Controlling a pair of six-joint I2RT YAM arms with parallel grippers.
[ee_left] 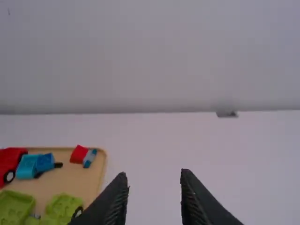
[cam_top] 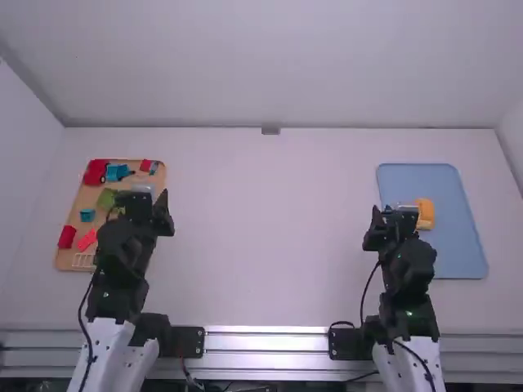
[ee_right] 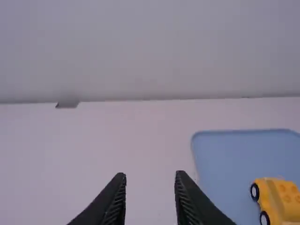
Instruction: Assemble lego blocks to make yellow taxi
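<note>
A tray (cam_top: 84, 197) holding toy pieces (cam_top: 67, 237) lies frame left; a toy car (cam_top: 426, 214) sits on another tray (cam_top: 453, 253), frame right.

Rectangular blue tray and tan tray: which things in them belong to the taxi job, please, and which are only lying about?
Belong to the job:
yellow block car with black wheels
blue tray under it

Probably just lying about, judging by colour:
red toy car
light-blue block vehicle
green blocks
tan tray holding these

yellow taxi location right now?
Yellow taxi sits on the blue tray at the table's right side, high view, just beyond the right gripper.
</note>
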